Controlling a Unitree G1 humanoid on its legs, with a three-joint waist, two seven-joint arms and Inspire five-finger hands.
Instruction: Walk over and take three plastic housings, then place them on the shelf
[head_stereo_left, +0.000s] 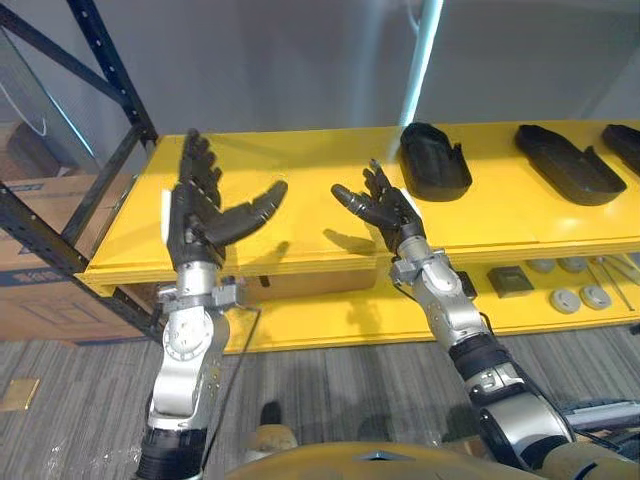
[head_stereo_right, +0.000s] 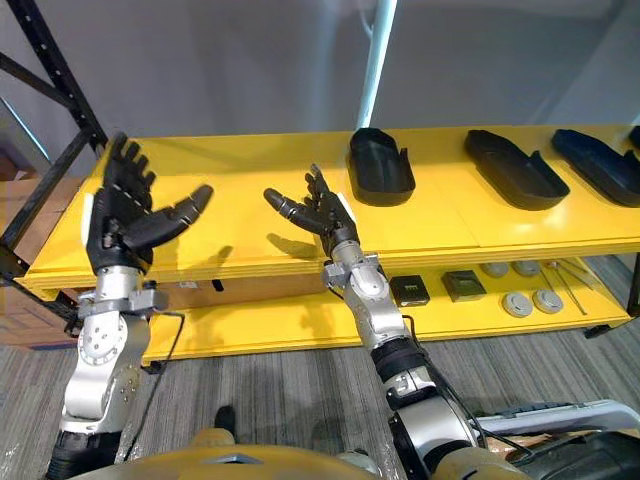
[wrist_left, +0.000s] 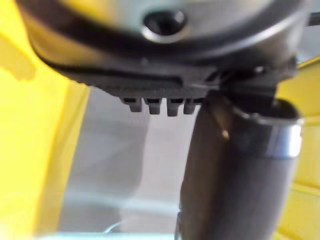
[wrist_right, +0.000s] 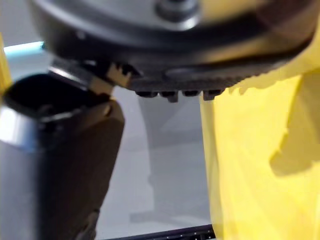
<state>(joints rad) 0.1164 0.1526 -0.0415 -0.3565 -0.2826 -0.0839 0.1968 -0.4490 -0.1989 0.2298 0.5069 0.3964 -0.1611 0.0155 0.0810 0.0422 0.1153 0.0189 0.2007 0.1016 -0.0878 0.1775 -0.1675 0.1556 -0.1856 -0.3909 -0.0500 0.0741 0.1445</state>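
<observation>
Above the shelf (head_stereo_left: 500, 215), my left robot hand (head_stereo_left: 190, 215) and right robot hand (head_stereo_left: 390, 212) hang open, empty; housings (head_stereo_left: 433, 160) lie to their right, apparently still to be picked up.

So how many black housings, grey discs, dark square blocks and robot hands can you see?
Black plastic housings: 3 (a dark sliver at the edge is unclear)
Round grey discs: 4
Dark square blocks: 2
Robot hands: 2, left robot hand and right robot hand
Total: 11

The shelf (head_stereo_left: 300, 235) is bright yellow. The plastic housings (head_stereo_left: 433, 160) past the right robot hand (head_stereo_left: 393, 213) are black. The floor (head_stereo_left: 80, 400) is grey with stripes.
</observation>
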